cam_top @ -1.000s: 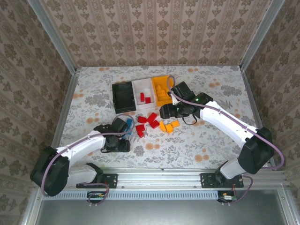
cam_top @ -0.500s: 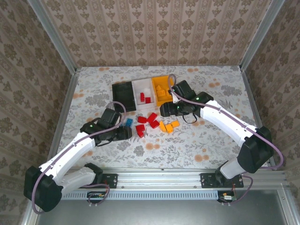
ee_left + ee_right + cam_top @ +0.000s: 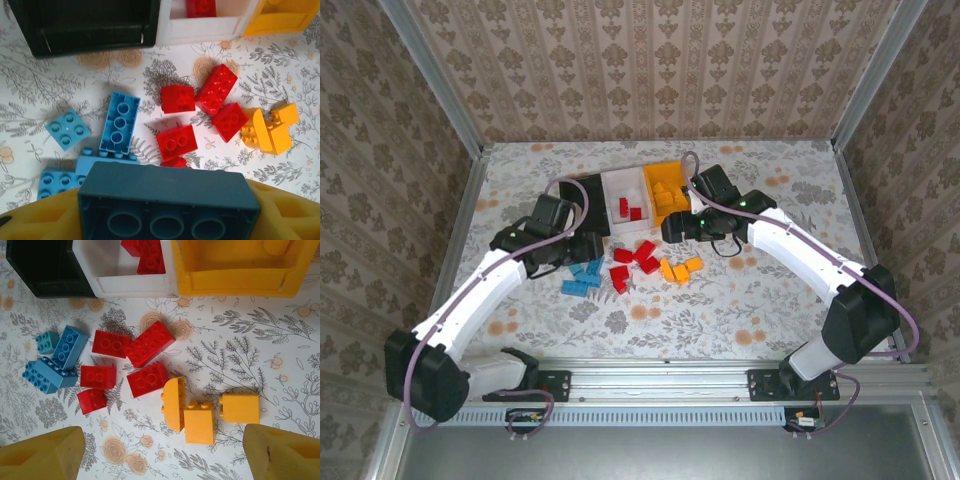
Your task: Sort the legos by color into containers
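A dark blue brick [image 3: 169, 192] is gripped by the left gripper [image 3: 584, 247], with its long axis lying across the fingers [image 3: 35, 225] and its hollow underside turned to the wrist camera. The black bin [image 3: 85, 30] is seen ahead of it and a little to the left, just beyond the loose blue bricks [image 3: 119, 122]. The white bin [image 3: 200, 27], with red bricks [image 3: 201, 7] in it, and the orange bin [image 3: 280, 20] stand further right in the same row. Since red and orange are each matched to a bin, the black bin is judged to be the place for blue. A short advance forward and leftward is therefore called for before release, and the left gripper is the nearer one to it. The right gripper [image 3: 162, 455] is held wide open, with nothing between its fingers [image 3: 42, 455]. The orange bricks [image 3: 197, 412] lie just ahead of it, with the orange bin beyond them.
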